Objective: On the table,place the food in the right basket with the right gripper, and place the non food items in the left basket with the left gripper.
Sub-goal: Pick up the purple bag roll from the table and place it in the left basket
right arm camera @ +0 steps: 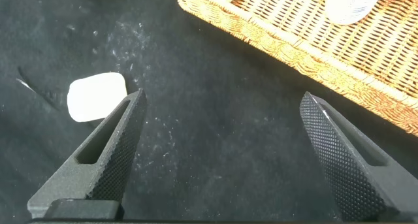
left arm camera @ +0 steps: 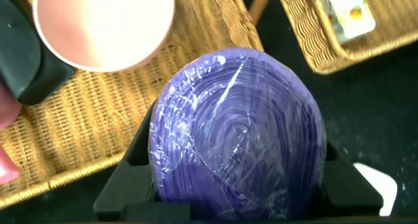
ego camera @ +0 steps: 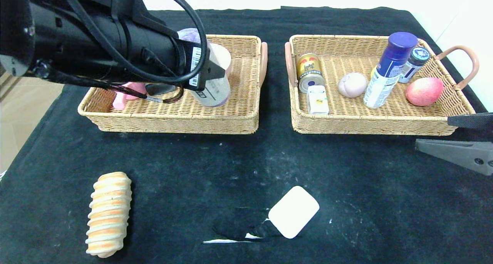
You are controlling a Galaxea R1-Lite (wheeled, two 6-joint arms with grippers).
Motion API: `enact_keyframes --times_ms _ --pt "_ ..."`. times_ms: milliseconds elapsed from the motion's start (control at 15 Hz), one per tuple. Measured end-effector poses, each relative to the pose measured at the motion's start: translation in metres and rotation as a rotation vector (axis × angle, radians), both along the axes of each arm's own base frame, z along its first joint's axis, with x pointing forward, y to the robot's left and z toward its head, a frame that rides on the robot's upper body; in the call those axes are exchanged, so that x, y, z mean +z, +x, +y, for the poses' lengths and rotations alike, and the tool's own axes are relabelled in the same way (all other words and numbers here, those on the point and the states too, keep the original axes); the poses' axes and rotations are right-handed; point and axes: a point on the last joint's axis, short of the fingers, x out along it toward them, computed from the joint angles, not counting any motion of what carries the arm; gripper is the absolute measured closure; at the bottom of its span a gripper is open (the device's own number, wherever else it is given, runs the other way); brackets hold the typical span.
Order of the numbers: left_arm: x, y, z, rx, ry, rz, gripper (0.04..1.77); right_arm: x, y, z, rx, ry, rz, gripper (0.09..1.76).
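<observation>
My left gripper [left arm camera: 235,168] hangs above the left basket [ego camera: 173,123], shut on a purple round thing wrapped in clear film [left arm camera: 238,132]; in the head view the purple top [ego camera: 188,35] shows behind the arm and the white lower body below it. My right gripper [ego camera: 433,132] stands open and empty low over the cloth just in front of the right basket [ego camera: 369,125]. A striped bread roll [ego camera: 109,214] lies near the front left of the table. At the front middle is a white rounded pad [ego camera: 294,211], which also shows beyond the right gripper [right arm camera: 223,100] as the white pad [right arm camera: 96,96].
The left basket holds a pink bowl sitting upright and a pink item [ego camera: 125,96]. The right basket holds a can [ego camera: 309,69], a small white box [ego camera: 317,99], a pale round bun [ego camera: 352,84], a blue-capped spray bottle [ego camera: 389,69], a small bottle [ego camera: 414,64] and a red fruit [ego camera: 424,91]. A black strip [ego camera: 240,229] lies beside the pad.
</observation>
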Motion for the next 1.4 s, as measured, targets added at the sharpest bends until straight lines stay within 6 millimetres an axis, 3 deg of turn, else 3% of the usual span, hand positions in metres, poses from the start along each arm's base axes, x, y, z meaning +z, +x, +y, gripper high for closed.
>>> enact_keyframes --times_ms 467,1400 --pt "0.018 0.030 0.045 -0.019 -0.114 -0.088 0.81 -0.002 0.002 0.001 0.001 -0.003 0.009 0.14" --pt "0.010 0.088 0.107 -0.063 -0.187 -0.183 0.81 -0.003 0.005 0.001 -0.002 -0.005 0.017 0.14"
